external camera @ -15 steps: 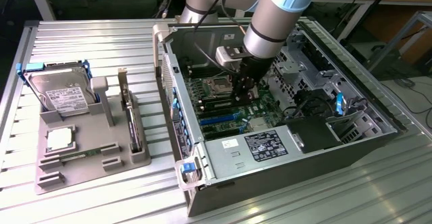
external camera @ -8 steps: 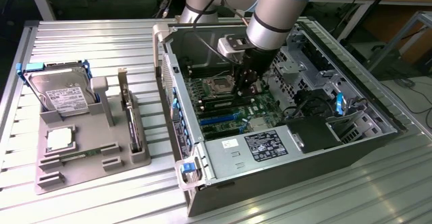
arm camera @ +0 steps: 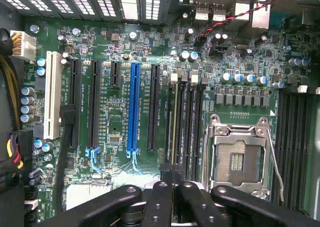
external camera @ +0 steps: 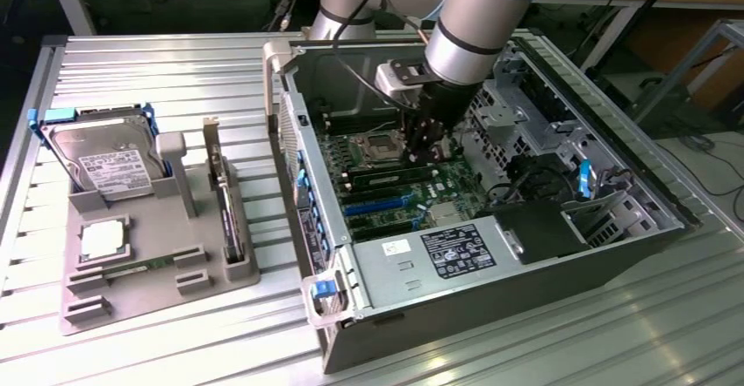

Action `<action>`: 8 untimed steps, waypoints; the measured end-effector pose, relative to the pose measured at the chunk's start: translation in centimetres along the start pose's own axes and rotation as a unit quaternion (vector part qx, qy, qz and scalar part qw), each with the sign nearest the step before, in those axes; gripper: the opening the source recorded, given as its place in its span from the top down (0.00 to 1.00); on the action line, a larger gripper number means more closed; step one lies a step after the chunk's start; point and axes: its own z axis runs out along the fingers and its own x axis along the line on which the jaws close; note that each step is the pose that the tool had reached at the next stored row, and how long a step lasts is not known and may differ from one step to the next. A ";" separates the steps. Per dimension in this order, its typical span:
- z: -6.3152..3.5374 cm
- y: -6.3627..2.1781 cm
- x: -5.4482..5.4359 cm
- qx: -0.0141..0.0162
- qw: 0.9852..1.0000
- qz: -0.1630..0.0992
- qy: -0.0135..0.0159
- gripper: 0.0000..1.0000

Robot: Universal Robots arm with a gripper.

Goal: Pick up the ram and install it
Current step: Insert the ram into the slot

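My gripper (external camera: 421,152) reaches down inside the open computer case (external camera: 384,303), just above the motherboard (external camera: 448,196). In the wrist view its black fingers (arm camera: 161,197) are pressed close together above the ram (arm camera: 174,122). The ram appears there as a thin edge-on strip lying along one of the memory slots beside the empty processor socket (arm camera: 239,159). From the exterior view, the ram (external camera: 389,177) is a long green stick lying across the board directly under the fingers.
A blue expansion slot (arm camera: 133,107) and several black ones run parallel to the memory slots. Drive cages and cables (external camera: 546,172) crowd the case toward the exterior view's right. On the exterior view's left, a grey tray (external camera: 152,292) carries a hard drive (external camera: 99,155), a silver processor (external camera: 103,236) and a dark expansion card (external camera: 223,203).
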 end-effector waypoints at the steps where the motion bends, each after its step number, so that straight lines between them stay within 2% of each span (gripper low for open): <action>1: -0.02 -0.44 0.0 0.000 1.000 0.000 0.000 0.90; 3: -0.06 -1.30 0.1 0.000 1.000 0.000 0.000 0.90; 4: -0.09 -2.26 0.1 0.000 1.000 0.000 0.000 0.90; 6: -0.15 -3.39 0.2 0.000 1.000 0.000 0.000 0.90; 8: -0.17 -3.90 0.2 0.000 1.000 0.000 0.000 0.90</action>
